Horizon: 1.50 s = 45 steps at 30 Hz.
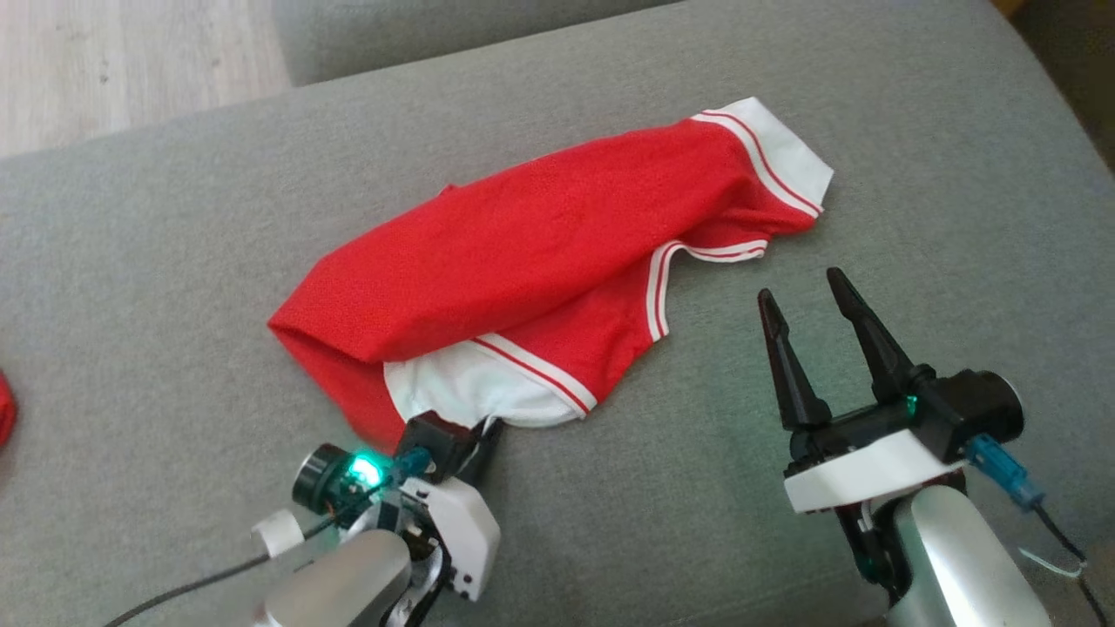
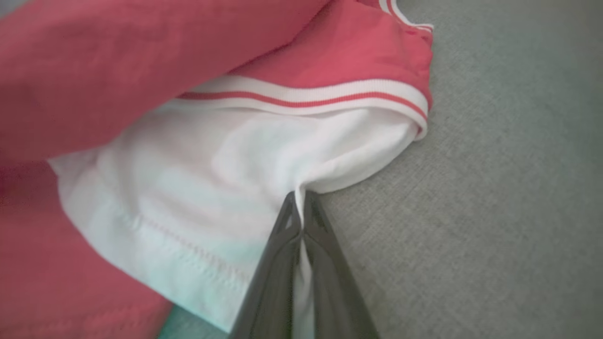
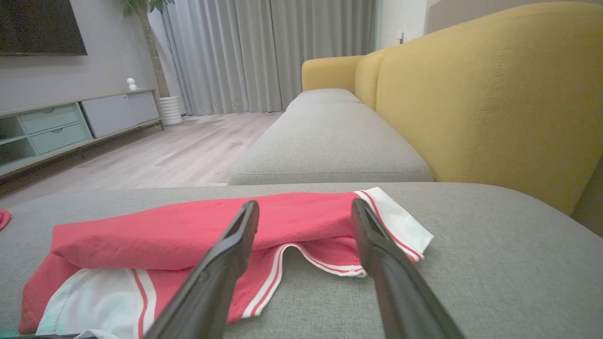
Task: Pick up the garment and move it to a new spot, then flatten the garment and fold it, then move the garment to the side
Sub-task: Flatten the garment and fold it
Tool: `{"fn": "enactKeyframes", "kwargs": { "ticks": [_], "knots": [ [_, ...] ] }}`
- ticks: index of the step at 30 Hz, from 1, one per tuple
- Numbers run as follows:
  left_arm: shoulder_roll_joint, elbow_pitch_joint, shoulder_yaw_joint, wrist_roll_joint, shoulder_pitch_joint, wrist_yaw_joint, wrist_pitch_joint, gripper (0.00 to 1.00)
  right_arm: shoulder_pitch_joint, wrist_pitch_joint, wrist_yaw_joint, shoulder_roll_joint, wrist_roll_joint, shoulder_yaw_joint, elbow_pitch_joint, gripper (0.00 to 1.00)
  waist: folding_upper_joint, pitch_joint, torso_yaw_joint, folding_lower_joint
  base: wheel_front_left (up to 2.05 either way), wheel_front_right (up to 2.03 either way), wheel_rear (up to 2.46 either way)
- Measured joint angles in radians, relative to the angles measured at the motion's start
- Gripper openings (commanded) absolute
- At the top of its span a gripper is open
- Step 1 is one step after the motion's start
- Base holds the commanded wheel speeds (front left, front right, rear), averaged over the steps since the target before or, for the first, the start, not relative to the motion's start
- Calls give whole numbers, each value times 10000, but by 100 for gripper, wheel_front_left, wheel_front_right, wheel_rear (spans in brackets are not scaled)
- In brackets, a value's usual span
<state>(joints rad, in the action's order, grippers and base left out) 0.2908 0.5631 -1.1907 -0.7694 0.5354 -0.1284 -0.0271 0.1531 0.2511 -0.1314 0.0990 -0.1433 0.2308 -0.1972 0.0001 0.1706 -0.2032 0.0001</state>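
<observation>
Setting: a living room with a wooden floor (image 3: pixel 188 150), grey curtains (image 3: pixel 264 52) and a low cabinet (image 3: pixel 61 122). The work surface is a grey sofa seat (image 1: pixel 915 192) with a yellow backrest (image 3: pixel 471 94).

The garment (image 1: pixel 540 252) lies near the middle of the seat, loosely folded over itself into a long shape. Red mesh is uppermost, and a white sleeve with red-and-white striped trim shows at each end.

The left claw (image 1: pixel 488 428) is closed tight on the edge of the near white sleeve (image 2: pixel 188 188). Cloth is pinched between its fingers (image 2: pixel 325 245) and puckers at the tips.

The right claw (image 1: pixel 800 287) is spread wide and grips nothing. It is held up in the air, short of the garment's striped edge, not touching it.

A separate small red cloth (image 1: pixel 4 405) sits at the seat's left edge, well apart from the garment.
</observation>
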Motion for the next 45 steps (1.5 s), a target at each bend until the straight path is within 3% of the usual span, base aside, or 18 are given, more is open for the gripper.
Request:
{"fn": "enactKeyframes", "kwargs": {
  "ticks": [5, 15, 23, 24, 25, 26, 33, 39, 45],
  "knots": [
    [-349, -794, -270, -167, 28, 719, 729, 0, -5, 0, 0, -31, -36, 4, -15, 100, 0, -223, -227, 0, 0, 0, 0],
    [-1827, -1801, -485, -192, 1057, 1124, 1218, 0, 7, 0, 0, -209, -65, 203, 82, 100, 0, -468, -1070, -1, 0, 0, 0],
    [-2309, -1824, -518, -901, 936, 1806, -232, 0, 0, 0, 0, -230, -151, 184, 59, 100, 0, -418, -1846, -1, 0, 0, 0],
    [-2305, -1908, -571, -995, 910, 1827, -493, 34, -1, 0, 0, -232, -151, 176, 54, 100, 0, -385, -1897, -1, 0, 0, 0],
    [-2305, -1965, -663, -1039, 913, 1825, -686, 56, 0, 4, 0, -238, -151, 174, 59, 100, 0, -349, -1937, 0, 0, 0, 0],
    [-2295, -1965, -719, -1137, 910, 1812, -763, 100, 0, 42, 0, -245, -151, 169, 73, 100, 0, -319, -1972, -1, 0, 0, 0],
    [-2199, -1864, -871, -1509, 915, 1538, -1147, 100, 2, 86, 0, -316, -153, 29, 127, 100, 0, -199, -1923, -1, 0, 0, 0],
    [-2220, -1753, -376, -1534, 935, 907, -1871, 100, -33, 84, 0, -345, -140, -178, 63, 100, 0, -296, -1500, 0, 0, 0, 0],
    [-1062, -2255, 596, -1530, 394, -2, -2136, 100, -269, 84, 0, -328, -52, -357, 56, 100, 0, -559, -889, -1, 0, 0, 0]
  ]
}}
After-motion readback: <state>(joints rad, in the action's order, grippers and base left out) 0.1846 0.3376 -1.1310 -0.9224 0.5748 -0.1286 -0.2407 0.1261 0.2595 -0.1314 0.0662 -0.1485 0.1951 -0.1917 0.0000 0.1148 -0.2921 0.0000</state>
